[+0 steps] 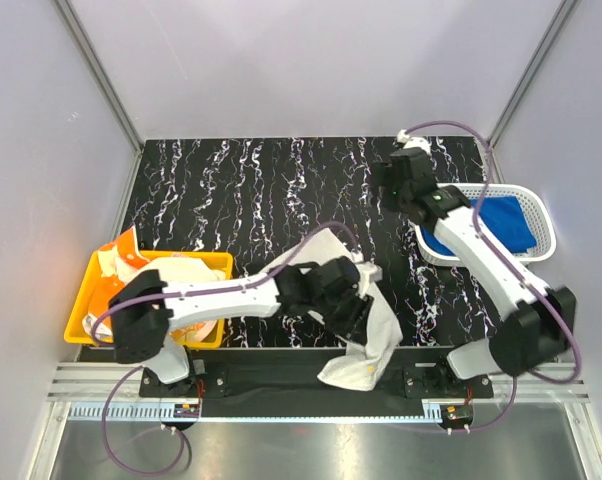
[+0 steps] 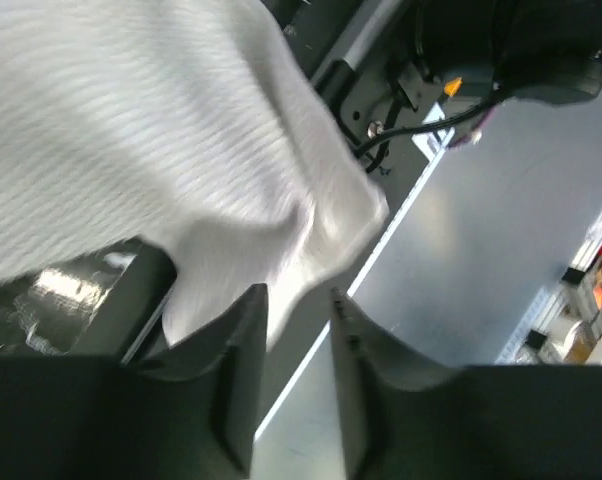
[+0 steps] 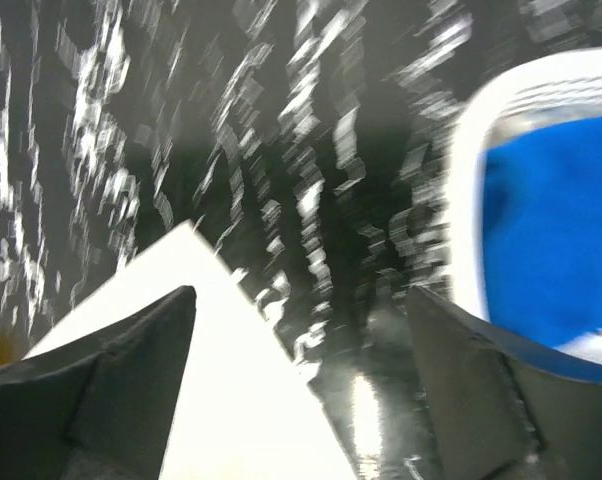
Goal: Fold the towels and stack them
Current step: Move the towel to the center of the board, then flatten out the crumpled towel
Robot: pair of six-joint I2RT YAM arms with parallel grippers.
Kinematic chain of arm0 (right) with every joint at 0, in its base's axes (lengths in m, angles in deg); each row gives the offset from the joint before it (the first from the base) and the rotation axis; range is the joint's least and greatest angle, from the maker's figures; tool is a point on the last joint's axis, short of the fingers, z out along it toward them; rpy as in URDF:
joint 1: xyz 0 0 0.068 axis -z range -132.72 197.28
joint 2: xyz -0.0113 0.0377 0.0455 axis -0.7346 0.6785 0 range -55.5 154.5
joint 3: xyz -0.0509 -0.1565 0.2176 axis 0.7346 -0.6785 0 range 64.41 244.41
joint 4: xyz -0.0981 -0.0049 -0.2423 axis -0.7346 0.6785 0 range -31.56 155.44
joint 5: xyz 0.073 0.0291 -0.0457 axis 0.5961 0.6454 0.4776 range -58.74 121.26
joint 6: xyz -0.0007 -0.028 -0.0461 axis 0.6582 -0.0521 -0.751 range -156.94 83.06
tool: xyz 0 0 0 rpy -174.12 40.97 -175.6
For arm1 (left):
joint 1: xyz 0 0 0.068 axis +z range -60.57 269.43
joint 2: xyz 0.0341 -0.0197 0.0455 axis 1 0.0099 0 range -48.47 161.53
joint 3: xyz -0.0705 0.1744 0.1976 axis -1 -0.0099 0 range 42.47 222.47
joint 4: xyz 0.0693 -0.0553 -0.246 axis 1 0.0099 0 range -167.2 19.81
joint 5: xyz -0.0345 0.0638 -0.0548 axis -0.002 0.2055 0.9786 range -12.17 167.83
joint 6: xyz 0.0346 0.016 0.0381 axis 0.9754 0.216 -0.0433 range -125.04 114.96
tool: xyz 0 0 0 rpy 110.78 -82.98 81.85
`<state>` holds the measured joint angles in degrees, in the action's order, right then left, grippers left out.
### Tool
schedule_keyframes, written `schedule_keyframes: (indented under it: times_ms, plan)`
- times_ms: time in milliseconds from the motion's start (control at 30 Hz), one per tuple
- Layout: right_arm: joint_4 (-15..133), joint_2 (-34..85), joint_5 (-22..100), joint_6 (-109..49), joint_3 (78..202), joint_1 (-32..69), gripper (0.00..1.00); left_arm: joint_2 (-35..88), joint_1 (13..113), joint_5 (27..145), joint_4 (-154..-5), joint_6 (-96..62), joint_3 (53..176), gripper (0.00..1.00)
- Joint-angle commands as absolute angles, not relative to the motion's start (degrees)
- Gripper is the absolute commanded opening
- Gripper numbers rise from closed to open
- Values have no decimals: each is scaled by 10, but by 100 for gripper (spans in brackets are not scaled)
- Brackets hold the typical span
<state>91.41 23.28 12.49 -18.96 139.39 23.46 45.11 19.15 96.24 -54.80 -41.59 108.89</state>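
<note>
One off-white towel (image 2: 131, 150) hangs just past the parted left fingers (image 2: 243, 380) — unclamped.

off-white towel (image 1: 376, 335), royal blue towel (image 1: 501, 222), yellow bin (image 1: 81, 300), black white-veined table (image 1: 241, 190).

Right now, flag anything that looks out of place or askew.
The off-white towel lies rumpled and diagonal under the left gripper, its lower end drooping over the table's near edge. In the yellow bin, orange-and-white towels are heaped, one poking above the rim.
</note>
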Motion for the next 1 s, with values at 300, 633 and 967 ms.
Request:
schedule_keyframes:
  times_ms: [300, 633, 967]
  plan:
    - [821, 471, 294, -229, 1425, 166, 76, 224, 384, 617, -450, -670, 988, 53]
    - [802, 595, 279, -263, 1492, 149, 67, 328, 480, 530, -368, -743, 1022, 52]
    - [787, 636, 277, -276, 1501, 146, 65, 409, 497, 524, -343, -797, 1028, 52]
